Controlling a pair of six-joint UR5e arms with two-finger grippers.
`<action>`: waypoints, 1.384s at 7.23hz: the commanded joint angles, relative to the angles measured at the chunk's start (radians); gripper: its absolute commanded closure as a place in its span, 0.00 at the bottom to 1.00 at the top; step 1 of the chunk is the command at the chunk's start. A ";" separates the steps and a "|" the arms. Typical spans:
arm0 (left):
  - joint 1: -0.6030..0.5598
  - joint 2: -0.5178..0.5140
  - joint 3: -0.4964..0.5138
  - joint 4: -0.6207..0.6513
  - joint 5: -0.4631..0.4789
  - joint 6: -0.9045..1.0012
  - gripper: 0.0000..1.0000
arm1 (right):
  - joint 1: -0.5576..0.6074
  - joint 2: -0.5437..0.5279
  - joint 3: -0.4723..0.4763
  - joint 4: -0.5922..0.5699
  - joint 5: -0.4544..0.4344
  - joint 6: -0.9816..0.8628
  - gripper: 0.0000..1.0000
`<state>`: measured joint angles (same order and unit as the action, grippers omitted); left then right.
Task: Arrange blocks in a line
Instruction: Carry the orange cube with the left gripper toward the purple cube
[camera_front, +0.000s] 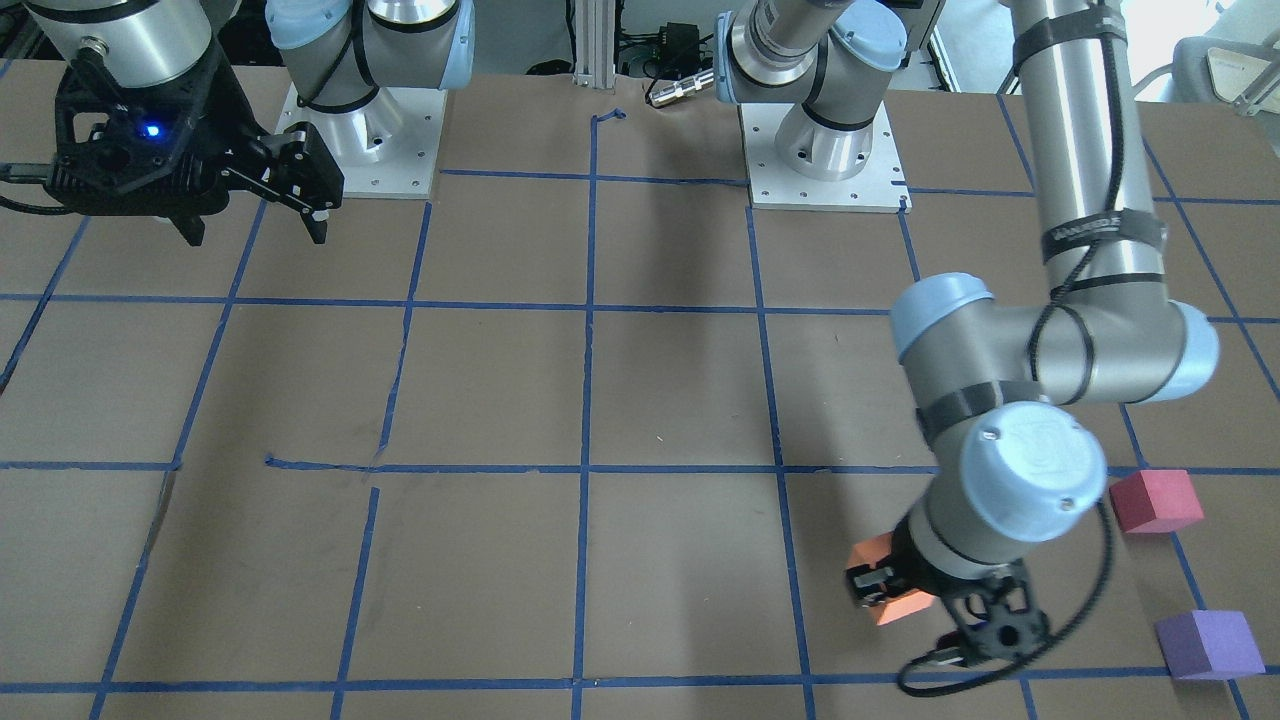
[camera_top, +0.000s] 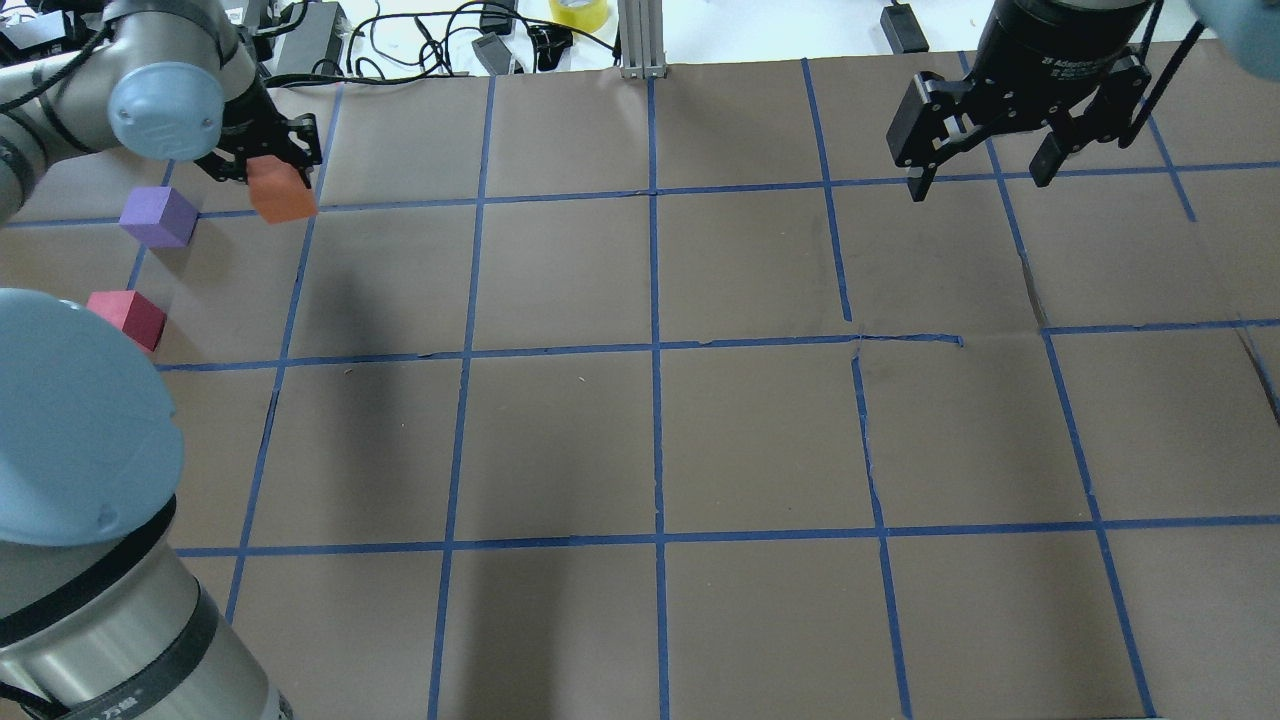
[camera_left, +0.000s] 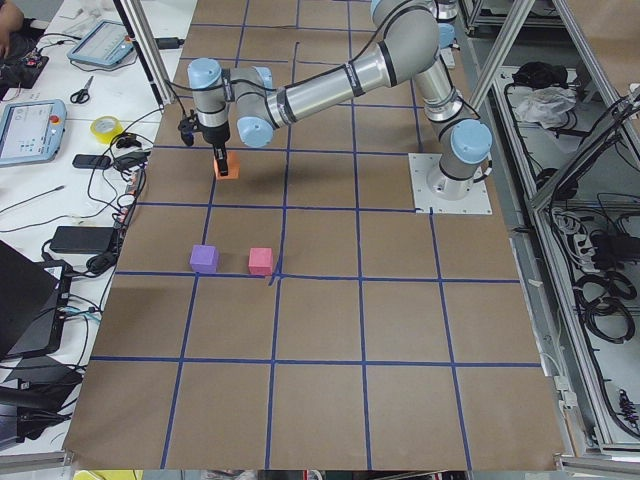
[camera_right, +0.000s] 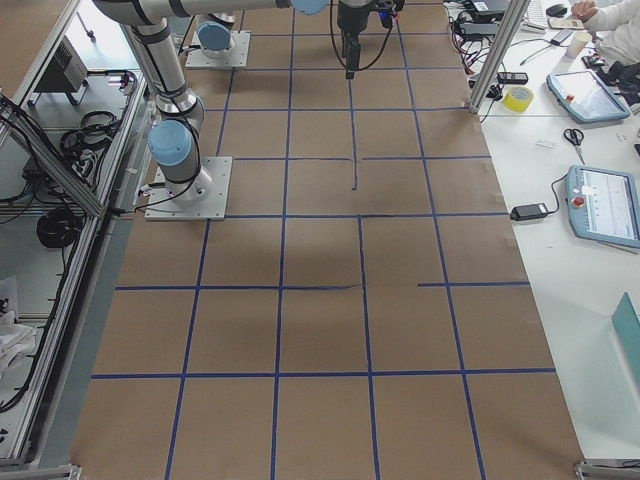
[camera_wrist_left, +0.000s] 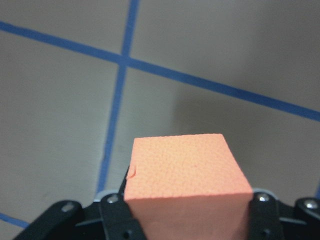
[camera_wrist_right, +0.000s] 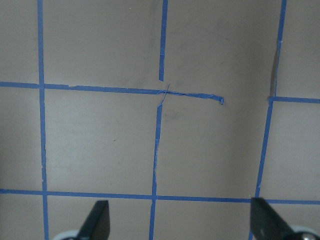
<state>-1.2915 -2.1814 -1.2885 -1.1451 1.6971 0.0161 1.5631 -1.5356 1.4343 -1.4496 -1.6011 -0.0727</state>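
The table is being covered by brown paper, which is being divided into squares by blue tape lines. Two blocks are resting at the robot's left end: the purple block and the pinkish-red block, near each other but apart. The arms' base plates are being borne along the robot's edge.

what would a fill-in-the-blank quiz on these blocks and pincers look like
1. The small matte foam cube gripped by the left pincer is ____ in colour.
2. The right pincer holds nothing, and its jaws are ____.
3. The purple foam cube and the pinkish-red foam cube lie on the brown blue-taped table, so ____ cubes lie free of any pincer.

Missing words: orange; open; two
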 joint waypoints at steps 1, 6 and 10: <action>0.133 -0.026 0.076 0.017 0.001 0.163 1.00 | 0.000 0.000 0.000 0.000 0.000 0.001 0.00; 0.276 -0.104 0.094 -0.042 -0.008 0.294 1.00 | 0.000 0.000 0.000 -0.008 -0.002 0.007 0.00; 0.278 -0.127 0.090 -0.028 -0.002 0.563 1.00 | 0.000 0.000 0.000 -0.008 0.000 0.008 0.00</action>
<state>-1.0144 -2.3007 -1.1979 -1.1757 1.6932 0.5069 1.5631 -1.5355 1.4343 -1.4572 -1.6020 -0.0657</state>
